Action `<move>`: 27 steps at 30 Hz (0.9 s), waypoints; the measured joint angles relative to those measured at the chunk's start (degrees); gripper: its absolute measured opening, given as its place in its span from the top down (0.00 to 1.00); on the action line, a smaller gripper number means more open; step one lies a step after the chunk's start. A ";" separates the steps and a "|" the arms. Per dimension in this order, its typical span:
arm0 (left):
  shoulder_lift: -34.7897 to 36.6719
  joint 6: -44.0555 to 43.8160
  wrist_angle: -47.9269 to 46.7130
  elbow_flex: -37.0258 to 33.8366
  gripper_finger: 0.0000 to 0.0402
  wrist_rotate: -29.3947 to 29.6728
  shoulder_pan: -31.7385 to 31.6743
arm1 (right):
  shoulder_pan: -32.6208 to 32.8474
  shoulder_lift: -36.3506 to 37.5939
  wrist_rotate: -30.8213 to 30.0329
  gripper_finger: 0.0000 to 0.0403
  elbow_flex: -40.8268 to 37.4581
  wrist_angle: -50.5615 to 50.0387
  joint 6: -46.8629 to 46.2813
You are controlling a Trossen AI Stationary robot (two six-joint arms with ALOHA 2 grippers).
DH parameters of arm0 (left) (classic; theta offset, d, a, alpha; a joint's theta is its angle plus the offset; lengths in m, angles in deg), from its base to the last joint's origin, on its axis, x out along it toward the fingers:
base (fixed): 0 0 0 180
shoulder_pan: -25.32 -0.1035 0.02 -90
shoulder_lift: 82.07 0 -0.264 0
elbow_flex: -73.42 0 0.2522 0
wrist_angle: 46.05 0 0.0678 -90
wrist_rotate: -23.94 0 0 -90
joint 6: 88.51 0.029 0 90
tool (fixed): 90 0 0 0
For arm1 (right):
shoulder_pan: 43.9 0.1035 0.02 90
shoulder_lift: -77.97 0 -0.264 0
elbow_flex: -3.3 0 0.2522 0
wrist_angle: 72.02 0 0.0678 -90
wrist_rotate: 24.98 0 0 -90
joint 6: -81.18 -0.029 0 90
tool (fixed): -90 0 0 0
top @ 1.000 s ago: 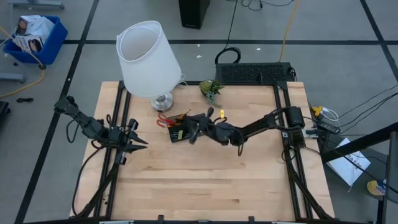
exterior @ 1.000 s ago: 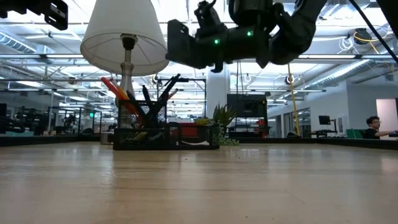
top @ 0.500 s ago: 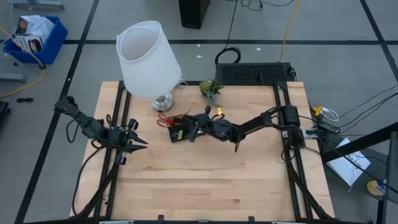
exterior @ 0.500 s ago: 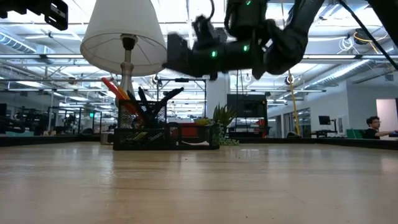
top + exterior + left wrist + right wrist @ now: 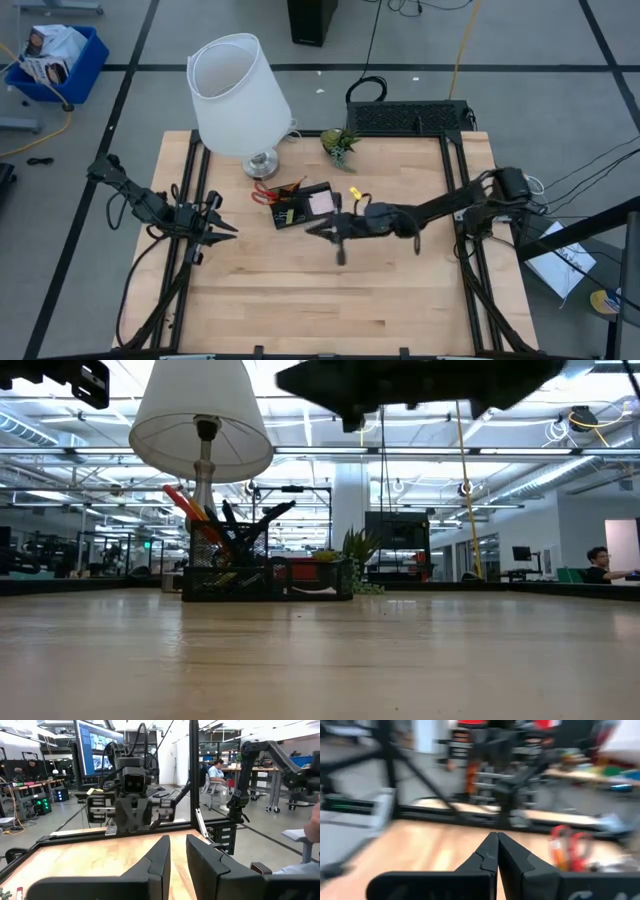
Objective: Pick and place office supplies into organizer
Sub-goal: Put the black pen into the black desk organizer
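Worktop (image 5: 320, 290): pale wood, bare across its near half

Left claw (image 5: 232, 231): parked at the worktop's left edge, off the surface; fingers (image 5: 160, 857) are held with a narrow gap between them, nothing gripped

Right claw (image 5: 312, 229): held above mid-worktop, just in front of the organizer; fingers (image 5: 489, 854) are pressed together, nothing gripped. In the low view only the dark underside of the right arm (image 5: 420, 380) is seen along the upper edge

Organizer (image 5: 305, 208): low black tray, placed towards the far side of the worktop, left of centre. Pink sticky-note pad (image 5: 321, 203) is lodged in its right part. Orange pencils (image 5: 185, 503) and black pens (image 5: 262, 520) are stood leaning in its left compartment. Red-handled scissors (image 5: 263, 194) are seen at its left end, handles outward

Lamp (image 5: 237, 95): white shade, metal base, set behind the organizer near the far left corner

Green plant (image 5: 340, 143): set at the far edge, right of the lamp
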 joint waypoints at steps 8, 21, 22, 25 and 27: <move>0.02 0.00 0.12 0.00 0.83 0.00 0.01 | 2.15 10.21 8.88 0.99 -17.49 10.61 -8.44; 0.00 0.00 0.13 0.00 0.83 0.00 0.00 | 2.32 2.15 -5.81 0.58 -23.69 18.15 -16.23; 0.02 0.00 0.15 0.00 0.83 0.00 0.01 | 1.74 0.61 -6.00 0.54 -22.68 18.13 -16.89; 0.01 0.00 0.15 0.00 0.83 0.00 0.00 | -1.09 -4.24 -5.78 0.50 -18.45 17.13 -18.09; 0.02 0.00 0.20 0.00 0.83 0.00 0.00 | -3.12 -7.12 -5.04 0.54 -14.62 15.58 -18.17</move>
